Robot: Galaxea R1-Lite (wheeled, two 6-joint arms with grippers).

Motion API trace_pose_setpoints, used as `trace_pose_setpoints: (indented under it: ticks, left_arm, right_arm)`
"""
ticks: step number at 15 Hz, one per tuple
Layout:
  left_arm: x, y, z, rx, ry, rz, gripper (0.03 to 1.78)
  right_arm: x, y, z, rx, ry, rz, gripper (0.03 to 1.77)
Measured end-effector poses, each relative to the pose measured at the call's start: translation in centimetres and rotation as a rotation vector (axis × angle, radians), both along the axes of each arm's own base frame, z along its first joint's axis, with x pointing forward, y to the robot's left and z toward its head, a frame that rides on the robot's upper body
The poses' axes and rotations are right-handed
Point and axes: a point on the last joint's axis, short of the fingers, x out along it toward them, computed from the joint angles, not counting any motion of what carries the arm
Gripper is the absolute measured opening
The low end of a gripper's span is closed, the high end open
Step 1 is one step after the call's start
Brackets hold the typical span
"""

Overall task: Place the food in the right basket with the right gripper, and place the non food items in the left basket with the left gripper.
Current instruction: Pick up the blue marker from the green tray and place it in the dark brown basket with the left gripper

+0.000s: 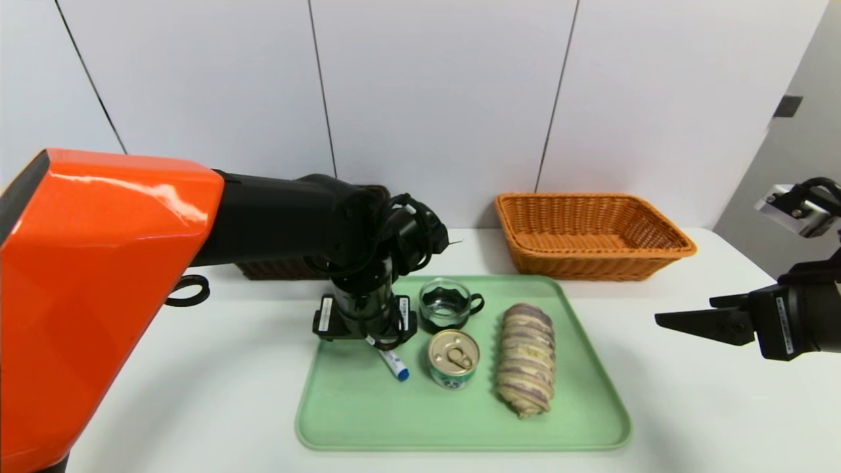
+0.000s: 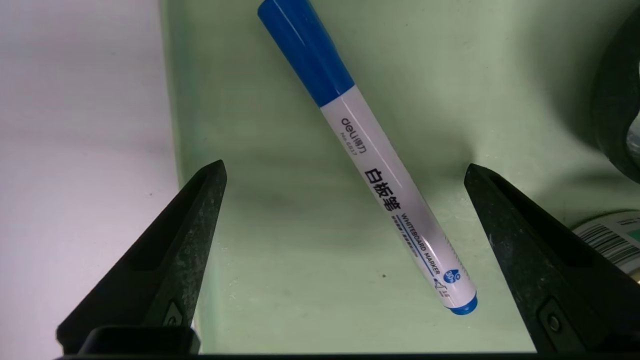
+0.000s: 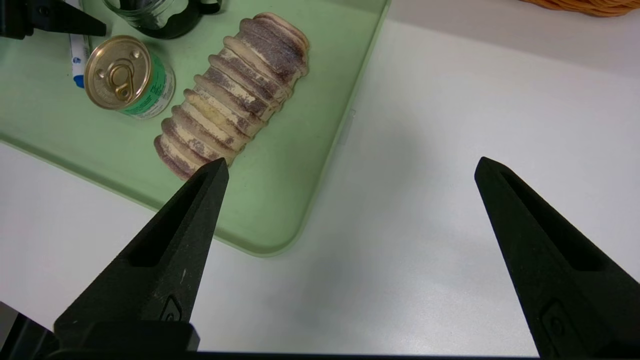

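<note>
A white marker with a blue cap [image 1: 394, 363] [image 2: 380, 185] lies on the green tray [image 1: 341, 420]. My left gripper [image 1: 365, 336] [image 2: 345, 172] hangs open just above it, its fingers either side of the barrel and not touching. To the marker's right stand a gold-lidded can [image 1: 453, 358] [image 3: 127, 77], a glass cup with a black handle [image 1: 448, 303] and a striped bread roll [image 1: 525, 358] [image 3: 235, 95]. My right gripper [image 1: 683, 312] [image 3: 350, 167] is open and empty over the table, right of the tray. The orange right basket [image 1: 591, 233] sits at the back. The dark left basket [image 1: 276, 269] is mostly hidden by my left arm.
The tray's raised rim [image 3: 280, 240] lies between my right gripper and the roll. White table surface [image 1: 690, 407] surrounds the tray. A wall stands close behind both baskets. A black loop [image 1: 187, 290] lies on the table by my left arm.
</note>
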Motion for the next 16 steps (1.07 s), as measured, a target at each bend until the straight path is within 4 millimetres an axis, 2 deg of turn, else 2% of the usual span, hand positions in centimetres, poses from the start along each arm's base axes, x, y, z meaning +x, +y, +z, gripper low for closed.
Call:
trace_pose_setpoints:
  ticks: [3, 7, 10, 11, 12, 16]
  left_arm:
    - [0.1, -0.01, -0.23, -0.003, 0.009, 0.004, 1.69]
    - [0.02, -0.03, -0.43, -0.004, 0.02, -0.001, 1.08]
    - [0.01, -0.01, -0.45, -0.007, 0.025, -0.003, 0.78]
    - [-0.01, 0.0, -0.42, -0.008, 0.026, -0.003, 0.51]
    - [-0.01, 0.0, -0.38, -0.008, 0.025, -0.003, 0.15]
    - [-0.05, 0.1, -0.01, -0.012, 0.015, 0.0, 0.16]
  right_arm:
    - [0.03, 0.0, 0.1, 0.0, -0.004, 0.0, 1.7]
    - [0.04, 0.0, 0.16, 0.0, -0.007, 0.001, 1.7]
    - [0.06, 0.01, 0.24, 0.002, -0.01, 0.004, 1.7]
    - [0.06, 0.02, 0.26, 0.003, -0.011, 0.005, 1.7]
    - [0.07, 0.02, 0.29, 0.004, -0.012, 0.005, 1.7]
    - [0.08, 0.02, 0.31, 0.004, -0.013, 0.006, 1.7]
